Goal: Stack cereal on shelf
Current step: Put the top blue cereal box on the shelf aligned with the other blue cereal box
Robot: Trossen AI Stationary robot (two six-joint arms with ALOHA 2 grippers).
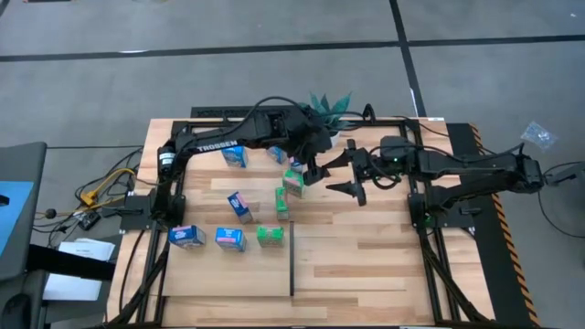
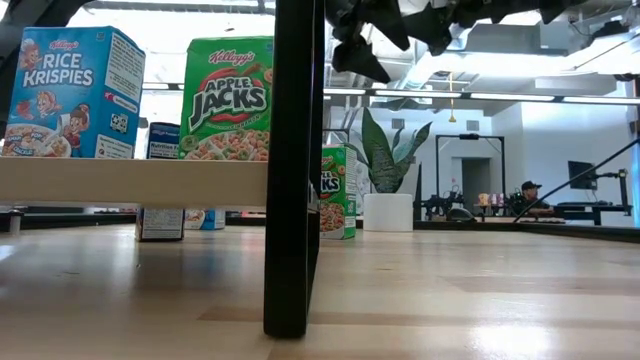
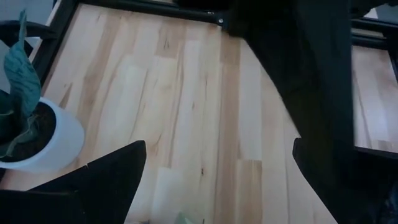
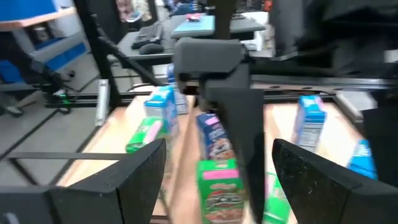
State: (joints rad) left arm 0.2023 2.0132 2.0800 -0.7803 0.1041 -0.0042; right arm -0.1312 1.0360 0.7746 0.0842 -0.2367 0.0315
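Several small cereal boxes stand on the light-wood shelf (image 1: 366, 247): blue ones (image 1: 235, 155) (image 1: 186, 237) and green ones (image 1: 270, 237). My left gripper (image 1: 309, 169) (image 3: 219, 146) hovers open just right of a green box (image 1: 292, 181) (image 4: 219, 186), fingers wide apart. My right gripper (image 1: 343, 174) (image 4: 217, 149) is open too, close to the right of the left one and facing it. In the low view, a Rice Krispies box (image 2: 75, 90) and an Apple Jacks box (image 2: 228, 100) stand upright on their bases.
A potted plant (image 1: 329, 105) (image 3: 37, 134) stands at the far edge, just behind both grippers. The thin black divider strip (image 1: 292, 260) (image 2: 290, 170) runs toward the near edge. A black rail frame (image 1: 425, 228) borders the planks. Bare wood lies right of the divider.
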